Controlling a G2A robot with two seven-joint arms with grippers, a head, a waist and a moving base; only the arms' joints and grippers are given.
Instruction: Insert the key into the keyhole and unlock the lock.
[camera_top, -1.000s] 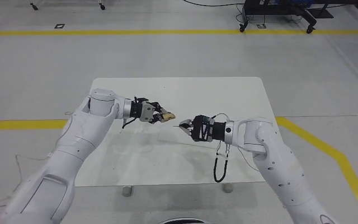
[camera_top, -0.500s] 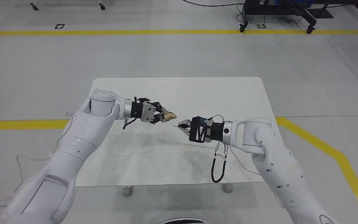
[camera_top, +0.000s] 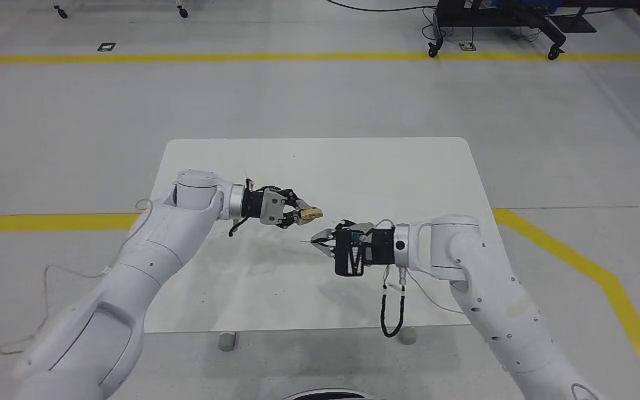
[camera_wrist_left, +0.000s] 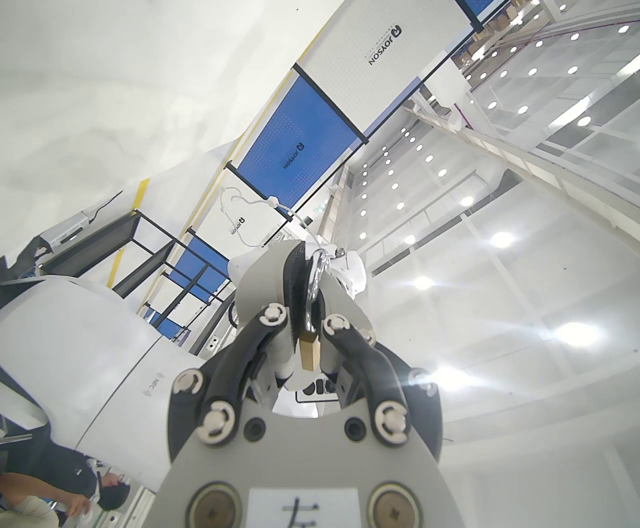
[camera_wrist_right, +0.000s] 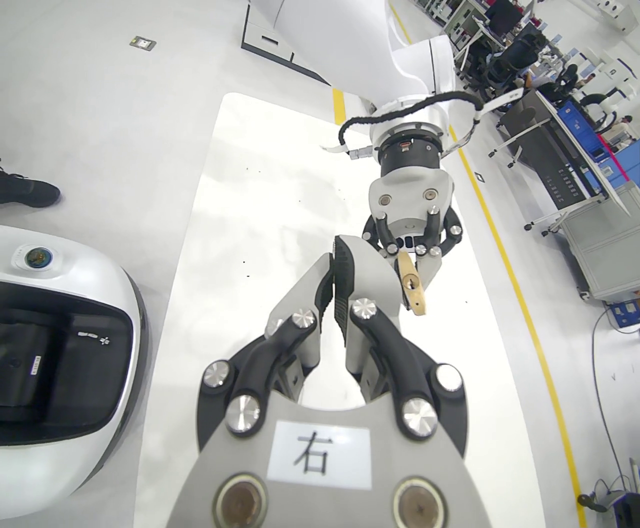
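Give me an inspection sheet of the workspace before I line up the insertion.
Surface: white table, both grippers held above its middle.
Job's things: brass lock off the table, shackle between the left pads, keyhole face turned toward the right wrist camera; key too small to make out.
Clutter: nothing seen.
Grippers: left gripper shut on the lock; right gripper shut, close to the lock, not touching it.
Cables: black cable loop hangs from the right arm's wrist.
Surroundings: yellow floor lines; wheeled frame beyond the table.
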